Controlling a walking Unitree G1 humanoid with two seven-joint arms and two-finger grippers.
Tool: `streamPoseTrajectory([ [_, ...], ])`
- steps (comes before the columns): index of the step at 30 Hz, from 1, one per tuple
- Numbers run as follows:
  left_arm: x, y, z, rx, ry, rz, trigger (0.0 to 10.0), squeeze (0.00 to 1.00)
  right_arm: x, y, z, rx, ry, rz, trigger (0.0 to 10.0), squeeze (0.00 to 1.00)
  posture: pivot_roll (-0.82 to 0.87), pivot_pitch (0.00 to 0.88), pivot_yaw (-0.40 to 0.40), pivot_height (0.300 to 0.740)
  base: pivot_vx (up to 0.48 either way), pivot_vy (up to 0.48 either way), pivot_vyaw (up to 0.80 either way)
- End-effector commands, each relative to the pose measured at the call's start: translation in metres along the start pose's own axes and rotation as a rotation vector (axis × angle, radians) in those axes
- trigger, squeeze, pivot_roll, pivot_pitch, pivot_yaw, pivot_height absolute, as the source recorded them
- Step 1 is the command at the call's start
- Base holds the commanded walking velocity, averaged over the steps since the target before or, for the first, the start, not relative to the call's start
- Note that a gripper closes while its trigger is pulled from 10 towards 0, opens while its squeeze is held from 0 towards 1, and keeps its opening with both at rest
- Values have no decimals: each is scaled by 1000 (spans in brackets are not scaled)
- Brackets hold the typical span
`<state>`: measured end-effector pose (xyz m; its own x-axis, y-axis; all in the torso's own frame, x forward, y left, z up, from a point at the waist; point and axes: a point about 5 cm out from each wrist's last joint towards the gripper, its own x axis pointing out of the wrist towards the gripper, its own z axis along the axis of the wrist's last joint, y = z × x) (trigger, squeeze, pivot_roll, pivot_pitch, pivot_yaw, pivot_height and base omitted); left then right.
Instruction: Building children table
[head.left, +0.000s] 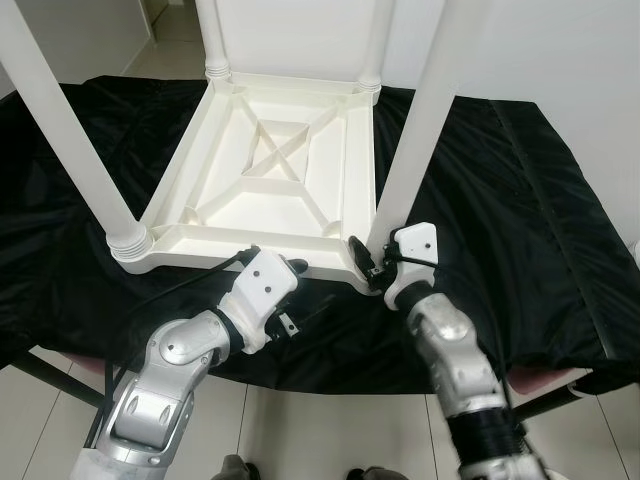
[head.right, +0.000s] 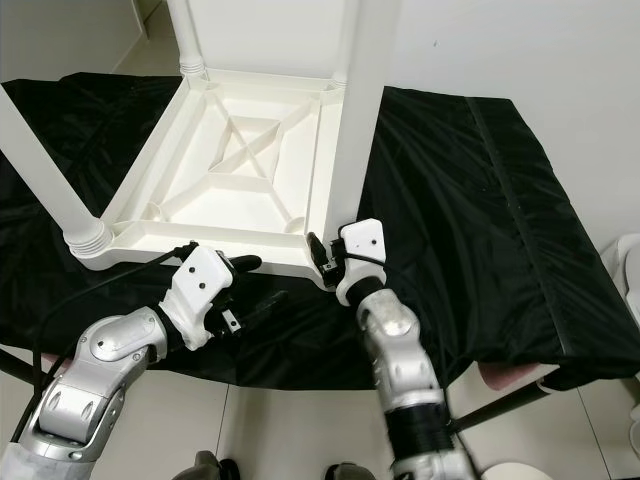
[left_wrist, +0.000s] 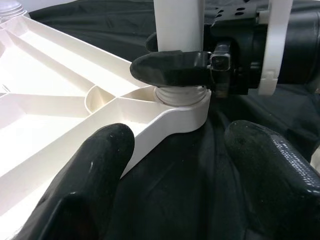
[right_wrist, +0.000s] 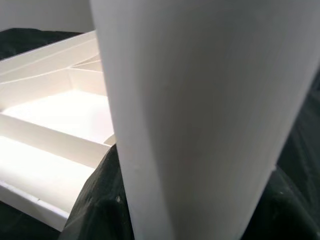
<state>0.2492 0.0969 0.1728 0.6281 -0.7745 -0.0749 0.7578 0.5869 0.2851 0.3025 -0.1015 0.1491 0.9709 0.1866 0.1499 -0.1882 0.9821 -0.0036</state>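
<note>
A white plastic children's table (head.left: 270, 170) lies upside down on a black cloth. Legs stand in its near left (head.left: 70, 130), far left (head.left: 210, 35) and far right (head.left: 375, 45) corners. At the near right corner, my right gripper (head.left: 372, 262) is shut on the fourth leg (head.left: 415, 130), low down by its ribbed base. In the left wrist view one of its fingers (left_wrist: 170, 67) wraps the leg just above the corner socket (left_wrist: 182, 107). My left gripper (head.left: 298, 292) is open in front of the table's near edge, holding nothing. The leg (right_wrist: 200, 120) looms close in the right wrist view.
The black cloth (head.left: 520, 200) covers a low platform and drapes over its front edge. Pale tiled floor (head.left: 330, 430) lies below, by my arms. A white wall rises behind the table. Bare cloth spreads to the right of the table.
</note>
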Motion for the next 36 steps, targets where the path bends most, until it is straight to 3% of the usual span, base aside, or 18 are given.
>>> streamPoseTrajectory([
  [1, 0, -2, 0, -5, 0, 35, 10000, 0, -6, -2, -9, 11, 44, -121, 10000, 0, -82, 101, 2, 740, 0, 0, 0],
  [6, 0, -4, 0, -1, 0, 23, 10000, 0, -7, 2, 0, 27, 8, -140, 10000, 0, -86, 94, 3, 740, 0, 0, 0],
  [7, 0, -4, -1, -2, 0, 21, 10000, 0, -8, 1, 1, 35, -6, -128, 10000, 71, -86, 94, 3, 740, 0, 0, 0],
  [10, 1, -4, -1, -3, 0, 21, 10000, 0, -10, 2, 3, 48, -21, -111, 10000, 71, -88, 90, 4, 740, 0, 0, 0],
  [11, 1, -3, -1, -3, -1, 22, 10000, 0, -10, 1, 6, 61, -43, -85, 10000, 1000, -88, 90, 2, 740, 0, 0, 0],
  [16, 2, -4, 0, -4, -3, 22, 10000, 0, -11, -3, 13, 74, -86, -51, 10000, 1000, -87, 89, 0, 740, 0, 0, 0],
  [17, 1, -5, 0, -6, -4, 22, 10000, 0, -12, -5, 15, 79, -95, -20, 10000, 0, -86, 88, -2, 740, 0, 0, 0],
  [23, -2, -4, 1, -30, -15, 31, 10000, 0, -19, -10, 17, 50, -113, 55, 10000, 0, -82, 89, -6, 740, 0, 0, 0],
  [29, -4, -5, 4, -44, -23, 27, 10000, 0, -28, -8, 10, 48, -98, 220, 10000, 0, -80, 93, -2, 740, 0, 0, 0],
  [33, -4, -6, 3, -43, -20, 17, 10000, 0, -31, -14, 5, 44, -65, 332, 10000, 0, -83, 95, 6, 740, 0, 0, 0],
  [36, -5, -5, 3, -40, -17, 8, 10000, 0, -26, -31, 3, 2, -38, 437, 10000, 0, -86, 99, 21, 740, 0, 0, 0],
])
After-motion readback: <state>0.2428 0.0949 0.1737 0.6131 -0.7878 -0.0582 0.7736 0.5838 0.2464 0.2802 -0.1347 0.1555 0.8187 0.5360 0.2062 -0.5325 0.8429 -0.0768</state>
